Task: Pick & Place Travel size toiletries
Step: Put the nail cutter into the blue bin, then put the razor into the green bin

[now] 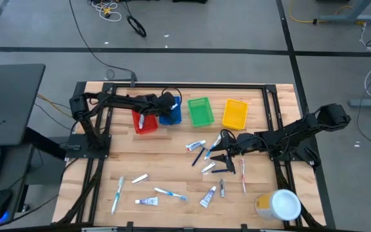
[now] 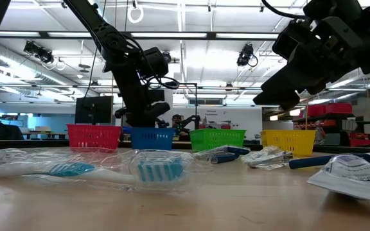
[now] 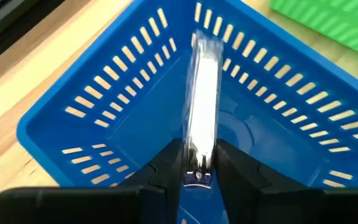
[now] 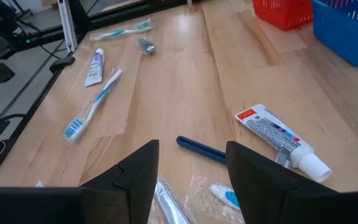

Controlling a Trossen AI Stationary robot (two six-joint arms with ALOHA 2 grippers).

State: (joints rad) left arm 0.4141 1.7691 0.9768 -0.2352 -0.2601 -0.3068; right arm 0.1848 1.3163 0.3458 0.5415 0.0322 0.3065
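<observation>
- Left gripper [image 3: 199, 163] sits over your blue bin [image 1: 170, 112], fingers [image 3: 166, 163] clamped on a wrapped nail clipper that hangs inside the bin, above its floor.
- Right gripper [image 4: 188, 165] hovers w/ fingers spread over mid-table, above the blue razor [image 4: 201, 150] & a wrapped brush [image 4: 225, 196].
- Table [image 1: 172, 166]: you've got four bins in a row at the far edge – red bin [image 1: 145, 122], blue, green bin [image 1: 201, 111], yellow bin [image 1: 235, 113].
- Tub [image 1: 279, 205] w/ white lid stands at the near right corner.
- Red bin holds one white tube [image 1: 142, 120], leaning on its wall.
- Loose toiletries: paste tube [image 4: 277, 135] just beside the right gripper; more lie near the front edge – brush [image 1: 118, 193], paste [image 1: 146, 202], brush w/ blue [image 1: 171, 193], paste [image 1: 208, 196], pink brush [image 1: 243, 176].
- Low view: clear-wrapped brushes [image 2: 88, 169] closest to you.
</observation>
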